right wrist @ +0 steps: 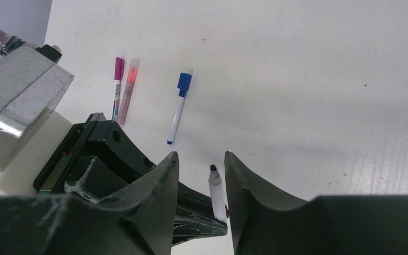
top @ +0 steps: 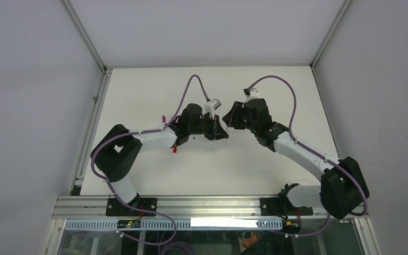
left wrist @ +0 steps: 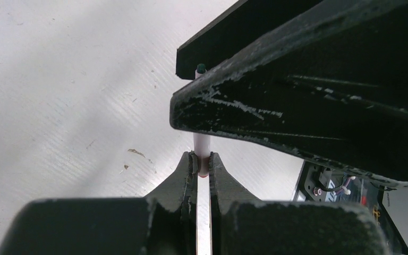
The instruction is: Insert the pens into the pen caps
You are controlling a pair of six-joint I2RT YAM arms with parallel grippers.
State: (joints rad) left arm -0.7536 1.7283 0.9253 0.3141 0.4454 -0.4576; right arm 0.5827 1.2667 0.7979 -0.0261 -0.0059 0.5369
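left gripper (left wrist: 202, 160) pinches the white pen (right wrist: 217, 194); right gripper (right wrist: 201, 159) stands part-open astride its tip; closing off-centre, it could lever the pen askew.

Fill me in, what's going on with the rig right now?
The left gripper is clamped on a white pen whose dark tip is bare. The right gripper faces it mid-table, jaws open on either side of that tip and not gripping; no cap shows between them. A blue-and-white pen, a magenta-topped pen and a pink pen lie apart on the table.
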